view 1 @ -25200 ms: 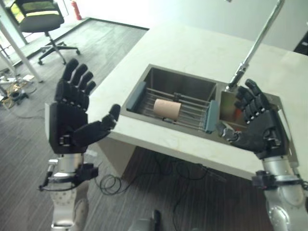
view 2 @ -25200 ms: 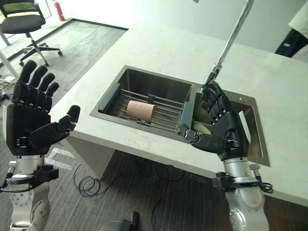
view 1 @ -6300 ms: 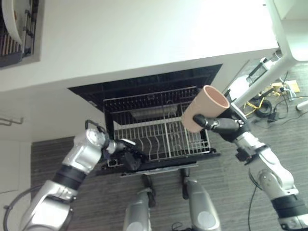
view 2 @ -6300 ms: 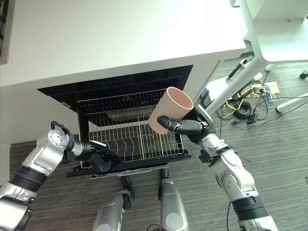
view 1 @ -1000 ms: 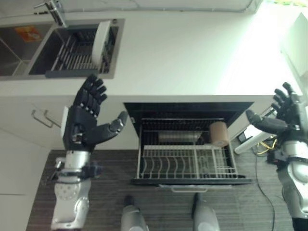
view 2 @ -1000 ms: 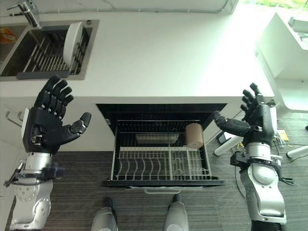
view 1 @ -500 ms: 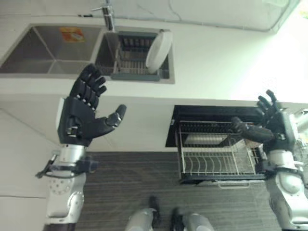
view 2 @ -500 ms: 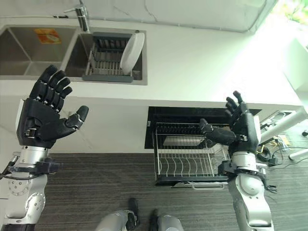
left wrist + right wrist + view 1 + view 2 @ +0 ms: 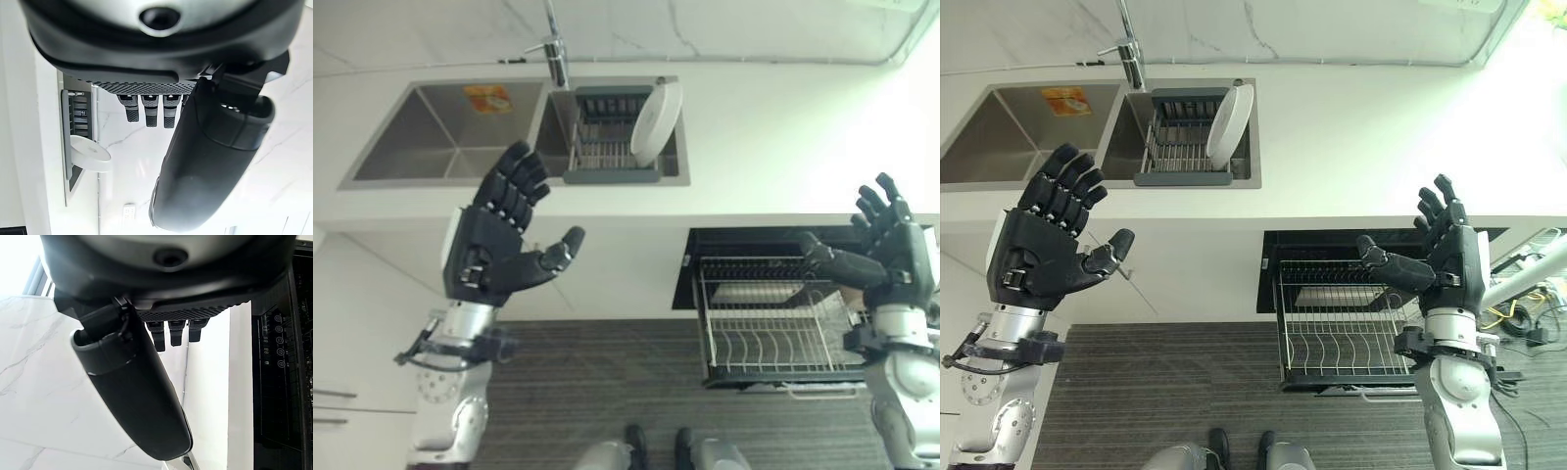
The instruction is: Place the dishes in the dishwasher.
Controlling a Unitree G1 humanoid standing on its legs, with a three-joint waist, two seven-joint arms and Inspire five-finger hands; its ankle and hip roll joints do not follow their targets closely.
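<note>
Round white ceramic plate (image 9: 1230, 125) upright in grey wire sink rack (image 9: 1171, 147) | pulled-out wire dishwasher rack (image 9: 1342, 338), tan cup mostly hidden behind right hand | left hand (image 9: 1038, 250), right hand (image 9: 1445, 257) spread, empty

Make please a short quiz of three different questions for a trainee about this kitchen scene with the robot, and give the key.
1. True or false: the round white plate stands on edge in the grey drying rack inside the steel sink.
2. Multiple choice: the dishwasher's wire rack is (A) pushed in behind a closed door, (B) pulled out under the white countertop, (C) lying on the countertop.
3. Short answer: what do the left hand and the right hand hold?

Key: 1 true. 2 B. 3 nothing; both hands are raised with fingers spread open, apart from the plate and the rack.
</note>
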